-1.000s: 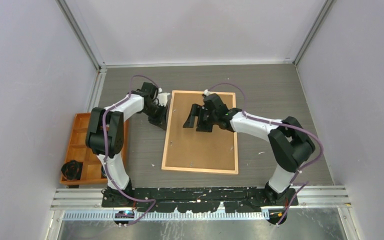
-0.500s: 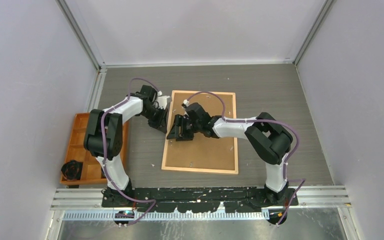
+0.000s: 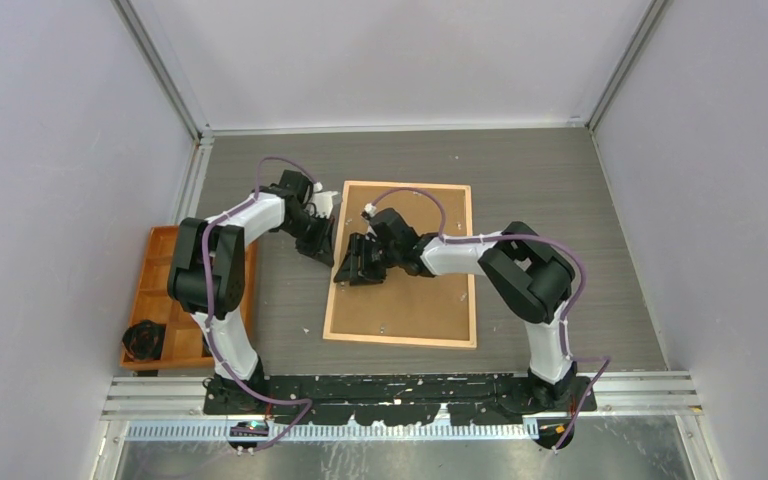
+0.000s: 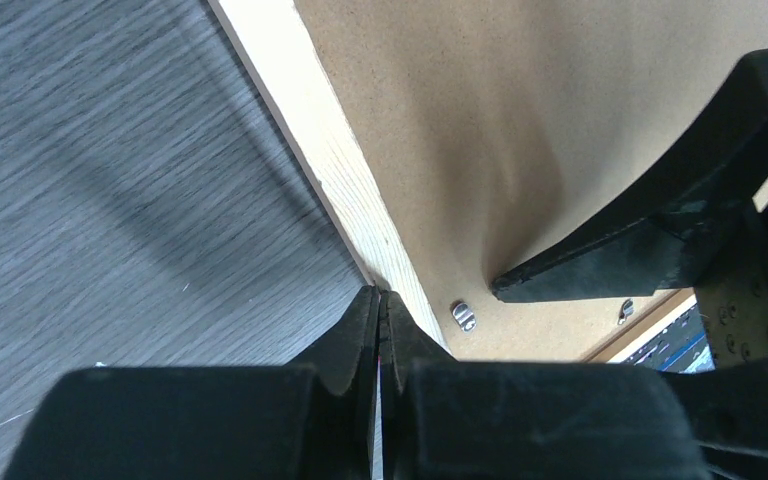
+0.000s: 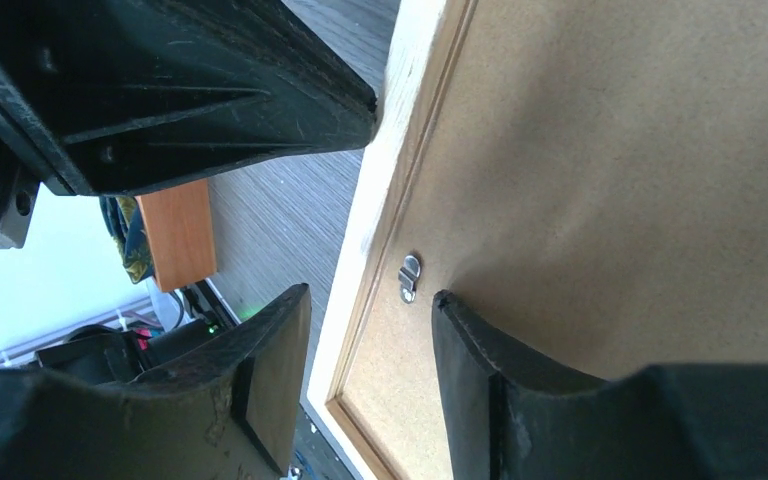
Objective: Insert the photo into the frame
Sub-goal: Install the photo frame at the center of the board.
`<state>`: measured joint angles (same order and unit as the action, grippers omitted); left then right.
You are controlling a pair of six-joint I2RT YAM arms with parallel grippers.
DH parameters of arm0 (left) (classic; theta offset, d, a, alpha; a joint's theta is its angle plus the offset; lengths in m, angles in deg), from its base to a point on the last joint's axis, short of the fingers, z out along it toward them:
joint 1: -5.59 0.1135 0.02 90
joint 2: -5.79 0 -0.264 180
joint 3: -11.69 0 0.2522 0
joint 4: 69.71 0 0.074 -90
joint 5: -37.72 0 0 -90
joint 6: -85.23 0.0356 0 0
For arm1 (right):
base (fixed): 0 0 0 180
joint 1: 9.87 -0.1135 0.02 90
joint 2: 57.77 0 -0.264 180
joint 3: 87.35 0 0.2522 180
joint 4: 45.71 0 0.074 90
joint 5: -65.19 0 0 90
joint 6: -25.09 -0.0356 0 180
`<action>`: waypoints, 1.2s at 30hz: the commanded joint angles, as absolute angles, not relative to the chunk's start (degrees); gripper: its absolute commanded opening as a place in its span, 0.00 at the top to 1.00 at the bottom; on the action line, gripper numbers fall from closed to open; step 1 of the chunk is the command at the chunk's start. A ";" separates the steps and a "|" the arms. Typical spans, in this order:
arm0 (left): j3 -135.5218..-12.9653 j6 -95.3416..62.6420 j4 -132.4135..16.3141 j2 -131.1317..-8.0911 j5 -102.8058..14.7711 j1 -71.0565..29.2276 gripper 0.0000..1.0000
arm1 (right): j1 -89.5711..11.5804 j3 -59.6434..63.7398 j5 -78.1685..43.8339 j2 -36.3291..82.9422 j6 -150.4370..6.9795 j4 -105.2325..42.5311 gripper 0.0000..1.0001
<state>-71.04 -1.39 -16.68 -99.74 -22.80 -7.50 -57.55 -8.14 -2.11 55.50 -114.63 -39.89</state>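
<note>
The frame [image 3: 331, 300] lies flat on the table with the brown backing board [image 3: 415, 295] inside it. The photo is hidden. My left gripper [image 3: 331, 243] is shut, its tips [image 4: 380, 293] touching the outer side of the frame's left rail [image 4: 310, 130]. My right gripper [image 3: 348, 272] is open and straddles that same rail [image 5: 400, 150]. One finger is outside the rail and the other is on the board [image 5: 610, 180], beside a small metal clip [image 5: 409, 275]. The two grippers nearly touch.
An orange compartment tray [image 3: 160, 300] sits at the table's left edge with a black object [image 3: 144, 340] in its near end. Another metal clip [image 4: 463, 316] shows along the board's edge. Enclosure walls stand on three sides.
My right gripper has moved left from the middle of the backing board to the frame's left rail, close to the left gripper. The left arm has barely moved.
</note>
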 commanded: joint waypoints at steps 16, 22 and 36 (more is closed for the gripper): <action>-71.20 -1.52 -18.51 -100.82 -23.21 -7.60 0.99 | -58.69 -2.54 2.92 60.08 -114.73 -41.62 0.52; -70.76 -1.10 -18.50 -100.64 -23.40 -7.60 1.00 | -58.74 -1.83 4.01 61.42 -115.35 -42.07 0.56; -71.01 -1.01 -18.64 -100.57 -23.78 -7.60 0.99 | -58.67 0.24 8.19 61.63 -113.07 -38.74 0.57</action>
<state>-71.04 -1.35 -16.72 -99.74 -22.87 -7.50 -57.88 -2.43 3.14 61.53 -114.41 -40.55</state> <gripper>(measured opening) 0.011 0.438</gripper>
